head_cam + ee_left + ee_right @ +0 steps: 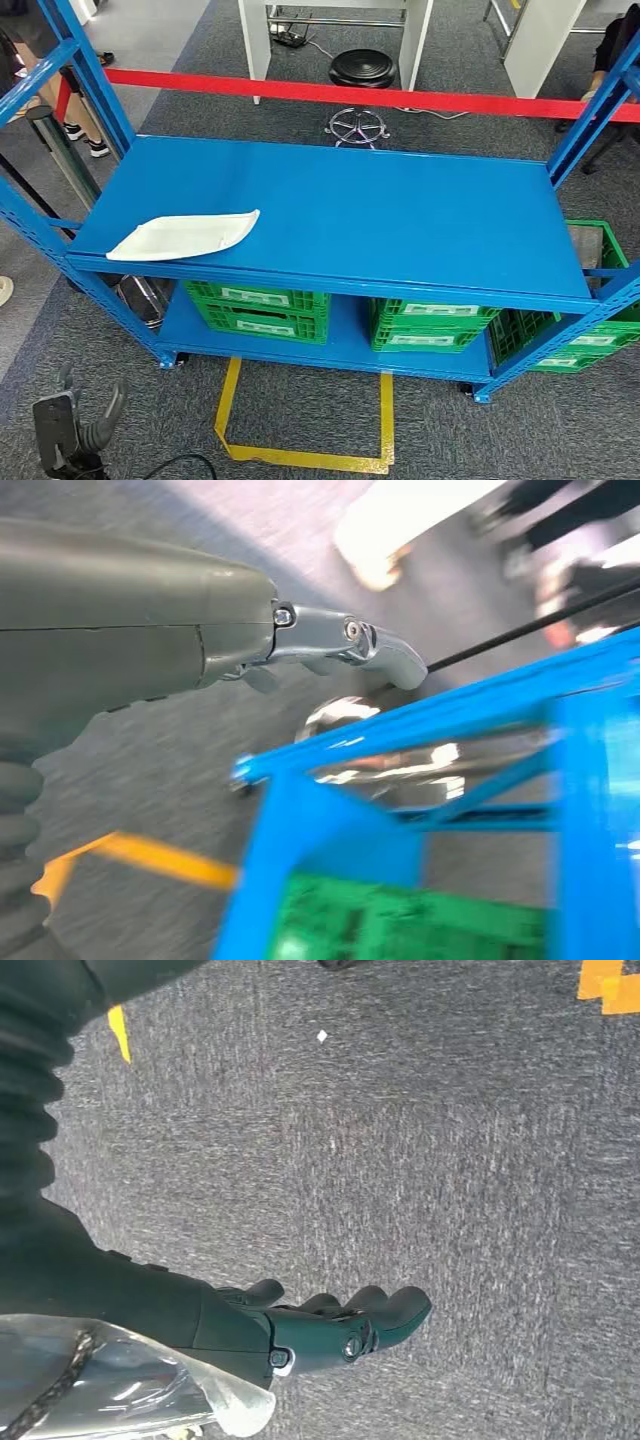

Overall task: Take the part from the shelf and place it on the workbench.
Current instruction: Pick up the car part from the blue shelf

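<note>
1. The blue shelf (362,215) fills the middle of the head view, its top board running from 9 o'clock to 3 o'clock.
2. The white part (185,236) lies flat on that top board towards 9 o'clock, close to the front edge and near the left posts, with nothing touching it.
3. The left hand (75,425) sits low at 7 o'clock in the head view, over the grey carpet (302,410) and well apart from the part.
4. In the left wrist view its fingers (340,645) stretch out straight with nothing in them, beside the blurred shelf frame.
5. The right hand (324,1325) hangs over the carpet in the right wrist view; its fingers lie side by side, only slightly curved, and hold nothing.
6. Green crates (260,310) stand on the lower board, and another sits beside the shelf at 3 o'clock.
7. Yellow tape (302,455) marks a square on the floor at 6 o'clock.
8. A red tape (377,97) crosses behind the shelf at 12 o'clock, with a black stool (361,70) beyond it.
9. A person's feet (87,140) show at 10 o'clock.
</note>
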`<state>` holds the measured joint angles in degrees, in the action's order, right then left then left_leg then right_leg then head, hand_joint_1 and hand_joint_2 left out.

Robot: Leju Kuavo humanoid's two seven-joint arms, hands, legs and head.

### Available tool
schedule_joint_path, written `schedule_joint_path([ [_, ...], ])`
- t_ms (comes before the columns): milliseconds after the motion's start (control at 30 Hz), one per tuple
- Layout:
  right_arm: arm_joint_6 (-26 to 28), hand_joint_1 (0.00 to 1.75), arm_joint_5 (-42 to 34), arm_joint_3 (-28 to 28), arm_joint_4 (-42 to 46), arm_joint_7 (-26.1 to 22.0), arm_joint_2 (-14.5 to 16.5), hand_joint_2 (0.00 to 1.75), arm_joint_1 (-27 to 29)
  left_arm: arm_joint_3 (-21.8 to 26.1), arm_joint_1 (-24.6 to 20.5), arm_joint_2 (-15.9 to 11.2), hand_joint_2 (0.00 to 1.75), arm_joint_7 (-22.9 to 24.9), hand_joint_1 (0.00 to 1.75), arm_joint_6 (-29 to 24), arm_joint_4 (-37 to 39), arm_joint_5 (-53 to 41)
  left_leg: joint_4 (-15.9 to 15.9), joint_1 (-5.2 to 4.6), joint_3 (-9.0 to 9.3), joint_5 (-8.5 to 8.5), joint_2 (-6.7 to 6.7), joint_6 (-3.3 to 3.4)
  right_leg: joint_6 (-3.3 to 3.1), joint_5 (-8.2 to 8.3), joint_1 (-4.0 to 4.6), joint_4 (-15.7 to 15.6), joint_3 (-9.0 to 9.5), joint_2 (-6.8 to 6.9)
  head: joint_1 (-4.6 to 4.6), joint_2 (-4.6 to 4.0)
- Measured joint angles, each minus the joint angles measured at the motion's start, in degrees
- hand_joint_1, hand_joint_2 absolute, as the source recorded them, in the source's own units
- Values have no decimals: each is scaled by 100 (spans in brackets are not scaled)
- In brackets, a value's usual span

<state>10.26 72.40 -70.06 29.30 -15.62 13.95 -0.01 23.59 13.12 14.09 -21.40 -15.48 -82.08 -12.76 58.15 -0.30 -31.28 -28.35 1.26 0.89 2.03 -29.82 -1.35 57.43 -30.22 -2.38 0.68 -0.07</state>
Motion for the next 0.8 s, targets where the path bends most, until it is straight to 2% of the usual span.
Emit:
schedule_joint_path([
  [167, -46, 0, 189, -144, 25, -5, 32, 0, -5, -258, 121, -92, 0, -80, 0, -292, -553, -319, 0, 1, 0, 0, 0, 0, 0, 0, 0, 0, 0, 0, 0, -2],
  [300, -81, 0, 349, -299, 41, -7, 56, 0, -17, -601, 236, -302, 0, -36, 0, -596, -1170, -750, 0, 3, 0, 1, -2, -1, 0, 0, 3, 0, -3, -3, 0, 0],
  [367, -129, 0, 538, -461, 52, 11, 87, 0, -47, -1021, 364, -569, 0, 242, 0, -907, -1784, -1356, 1, 9, 0, 1, -4, -1, -1, 1, 8, 0, -20, -7, -2, -1],
  [433, -214, 0, 821, -660, 69, 49, 129, 0, -83, -1545, 429, -873, 0, 716, 0, -1366, -2366, -2431, 1, 8, -1, 0, 1, -1, -2, 0, 9, 0, -15, 1, -2, -2],
  [500, -269, 0, 985, -762, 78, 76, 162, 0, -101, -1874, 435, -1083, 0, 1055, 0, -1603, -2646, -3207, 0, 7, 1, 0, 1, -2, -3, 0, 8, 1, 0, -1, 1, -2],
  [667, -289, 0, 1052, -883, 88, 103, 204, 0, -112, -2265, 466, -1344, 0, 1247, 0, -1621, -3016, -3417, 0, 9, 1, 0, -3, -3, -3, 0, 10, 2, -2, -6, 0, -1],
  [800, -298, 0, 1068, -917, 99, 104, 213, 0, -117, -2409, 466, -1440, 0, 1304, 0, -1613, -3138, -3481, 0, 10, 1, 0, -3, -4, -4, 0, 11, 2, -3, -7, 0, -2],
])
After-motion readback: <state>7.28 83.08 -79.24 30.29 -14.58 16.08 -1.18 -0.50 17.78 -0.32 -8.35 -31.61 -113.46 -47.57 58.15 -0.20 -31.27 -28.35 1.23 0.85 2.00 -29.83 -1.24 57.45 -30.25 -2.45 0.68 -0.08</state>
